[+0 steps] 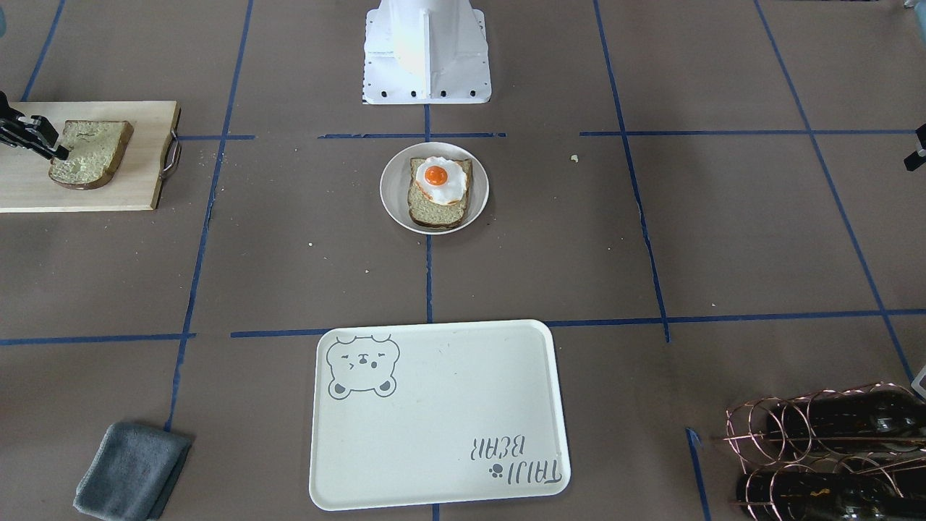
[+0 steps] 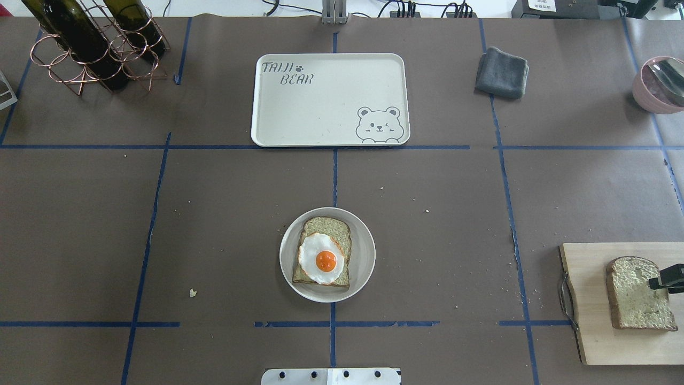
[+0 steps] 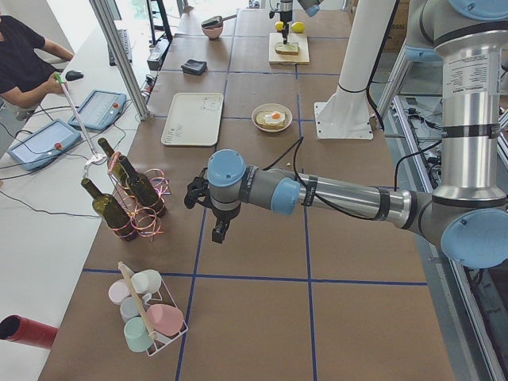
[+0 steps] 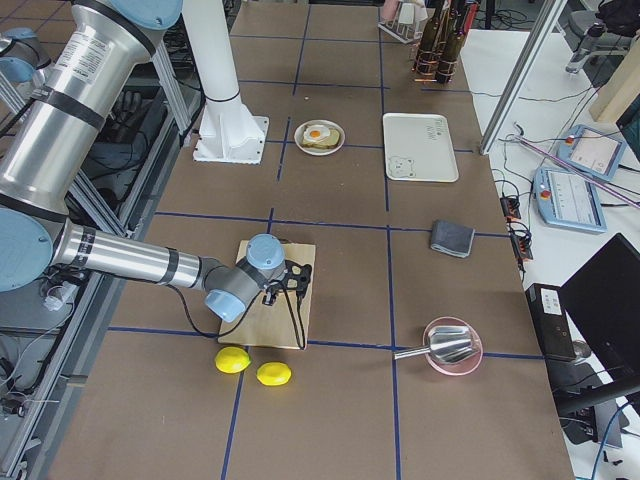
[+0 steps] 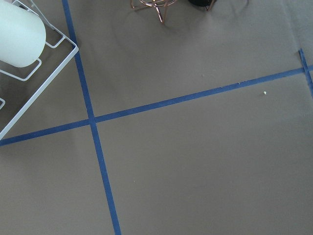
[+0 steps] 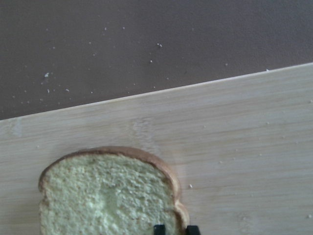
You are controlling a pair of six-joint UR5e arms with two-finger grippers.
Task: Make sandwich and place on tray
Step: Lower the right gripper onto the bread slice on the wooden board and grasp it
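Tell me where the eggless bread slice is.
Overhead view, far right: the pale tan, brown-crusted bread slice lies on the pale wooden cutting board, the right gripper at its edge, well right of the round white plate.

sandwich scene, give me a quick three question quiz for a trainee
1. True or false: the tray holds nothing.
2. What lies on the bread slice in the plate?
3. The second slice, by the right pincer, lies on: A the plate, B the cutting board, C the tray.
Key: 1 true; 2 the fried egg; 3 B.
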